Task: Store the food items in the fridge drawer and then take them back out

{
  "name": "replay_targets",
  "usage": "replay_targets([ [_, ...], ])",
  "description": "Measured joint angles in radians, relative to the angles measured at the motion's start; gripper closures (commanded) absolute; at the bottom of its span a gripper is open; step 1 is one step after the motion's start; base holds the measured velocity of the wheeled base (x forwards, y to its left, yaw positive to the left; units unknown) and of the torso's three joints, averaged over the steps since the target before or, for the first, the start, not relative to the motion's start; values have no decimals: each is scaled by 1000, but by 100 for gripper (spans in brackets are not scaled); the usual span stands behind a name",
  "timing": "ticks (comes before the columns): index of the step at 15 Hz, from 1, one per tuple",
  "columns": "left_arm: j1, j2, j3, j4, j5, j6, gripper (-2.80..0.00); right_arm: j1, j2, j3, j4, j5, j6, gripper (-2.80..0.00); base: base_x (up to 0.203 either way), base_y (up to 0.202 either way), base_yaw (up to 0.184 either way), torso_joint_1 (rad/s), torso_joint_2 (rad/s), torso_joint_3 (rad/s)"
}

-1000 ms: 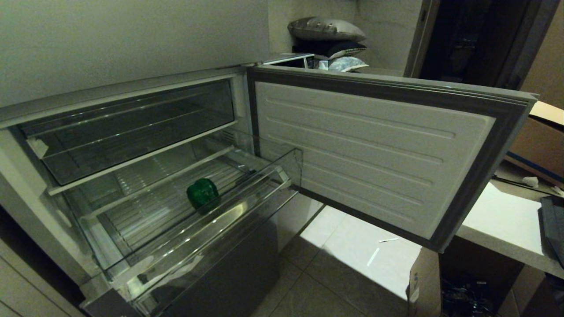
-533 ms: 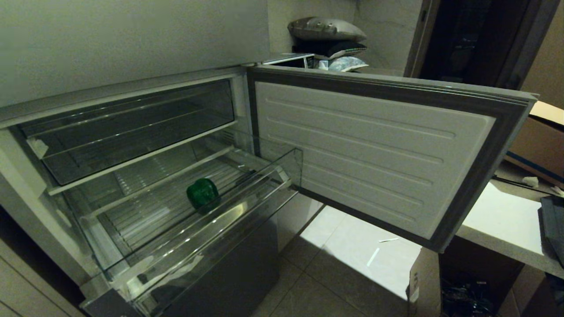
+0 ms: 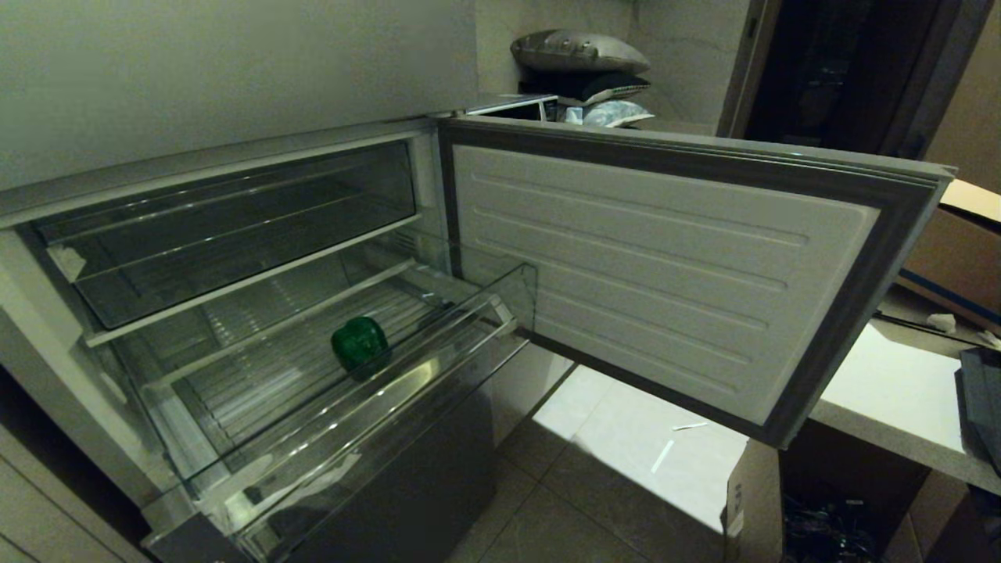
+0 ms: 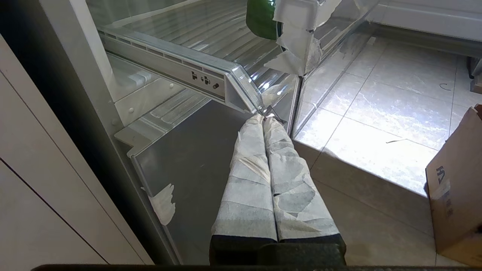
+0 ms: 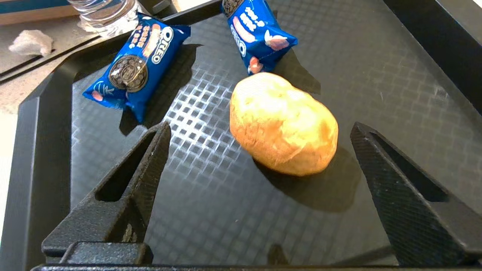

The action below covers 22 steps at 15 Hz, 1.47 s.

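With the right gripper (image 5: 260,130) spread wide over the potato (image 5: 283,124) on the black tray (image 5: 41,150), we centre before pinching; the green pepper (image 3: 360,342) sits in the fridge drawer (image 3: 367,426).

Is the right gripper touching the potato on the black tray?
Apart. The right wrist view shows the right gripper open, tray floor visible between each finger and the potato.

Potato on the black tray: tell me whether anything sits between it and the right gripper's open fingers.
Nothing visible does. The right gripper is open, with the potato lying between its two fingers on the black tray. The two blue Oreo packets lie beyond the potato, outside the gap.
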Motion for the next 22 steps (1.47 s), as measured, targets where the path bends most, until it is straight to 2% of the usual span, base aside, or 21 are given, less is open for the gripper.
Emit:
replay_targets([
  [7,0,0,0,0,0,0,0,-1,80,-37,5,-6,-61,-280,0,0,0,0,0,0],
  [22,0,0,0,0,0,0,0,-20,217,-150,28,-8,-64,-280,0,0,0,0,0,0],
])
